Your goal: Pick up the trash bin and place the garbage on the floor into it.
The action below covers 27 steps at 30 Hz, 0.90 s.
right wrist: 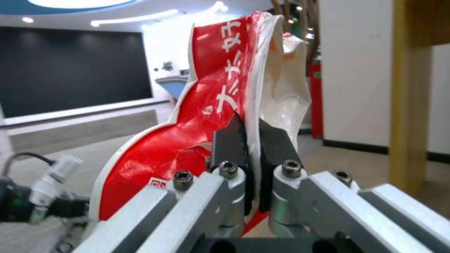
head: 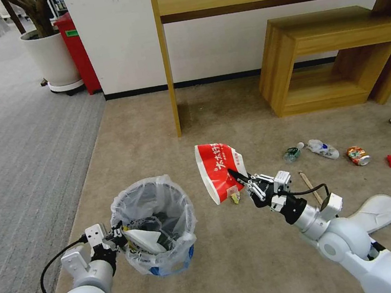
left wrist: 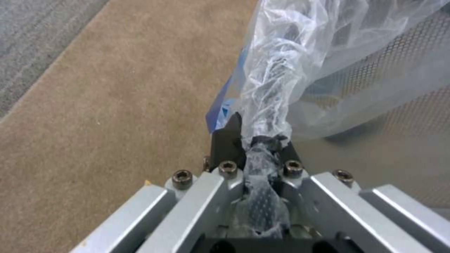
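Trash bin is hanging by its rim from the left gripper's clamped fingers, while the right gripper, fingers pinching the red-white carton, is holding it just right of the opening, above the floor.

The robot's left arm reached forward from seven o'clock, its left hand clamped tight, fingers pinched together on the rim of the trash bin and the bag lining it. The right arm stretched in from five o'clock toward the centre of the head view, wrist angled toward eleven o'clock. The right hand was raised, its dark fingers pressed on an edge of the red-white carton, held off the floor.
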Motion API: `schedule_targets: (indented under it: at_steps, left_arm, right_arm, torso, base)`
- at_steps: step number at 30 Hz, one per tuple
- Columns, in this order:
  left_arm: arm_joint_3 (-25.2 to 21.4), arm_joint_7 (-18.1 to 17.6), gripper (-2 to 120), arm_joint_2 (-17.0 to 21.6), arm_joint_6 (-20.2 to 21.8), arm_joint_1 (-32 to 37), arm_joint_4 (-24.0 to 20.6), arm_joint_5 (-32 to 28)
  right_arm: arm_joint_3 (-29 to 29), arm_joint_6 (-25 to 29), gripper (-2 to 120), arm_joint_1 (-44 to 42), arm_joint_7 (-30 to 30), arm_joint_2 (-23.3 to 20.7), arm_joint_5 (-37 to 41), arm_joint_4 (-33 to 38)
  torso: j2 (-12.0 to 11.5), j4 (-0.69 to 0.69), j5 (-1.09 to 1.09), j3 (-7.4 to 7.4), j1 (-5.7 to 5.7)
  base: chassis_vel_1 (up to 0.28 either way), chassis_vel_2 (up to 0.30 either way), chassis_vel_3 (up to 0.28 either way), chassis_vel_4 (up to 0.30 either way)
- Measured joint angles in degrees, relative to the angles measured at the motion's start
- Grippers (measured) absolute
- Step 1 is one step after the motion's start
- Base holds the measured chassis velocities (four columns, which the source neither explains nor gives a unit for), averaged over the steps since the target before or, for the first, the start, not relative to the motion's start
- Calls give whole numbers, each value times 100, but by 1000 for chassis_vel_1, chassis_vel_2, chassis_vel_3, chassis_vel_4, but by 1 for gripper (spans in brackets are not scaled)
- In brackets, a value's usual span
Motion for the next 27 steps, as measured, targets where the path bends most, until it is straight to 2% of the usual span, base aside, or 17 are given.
schedule_targets:
  at_steps: [12, 23, 27]
  left_arm:
    - [245, 47, 1, 59, 6, -25, 123, 135]
    - [370, 71, 1, 2, 6, -84, 203, 222]
    - [465, 81, 1, -50, 4, -134, 267, 279]
  right_arm:
    - [-386, -13, 0, 462, -589, -115, 217, 20]
    - [-879, -14, 0, 813, -1085, -17, 247, -184]
    - [-1245, -9, 0, 1061, -1179, 54, 345, -278]
  torso:
    - [0, 0, 0, 0, 0]
    - [0, 0, 0, 0, 0]
    - [0, 0, 0, 0, 0]
  base:
    - [0, 0, 0, 0]
    - [0, 0, 0, 0]
    - [0, 0, 0, 0]
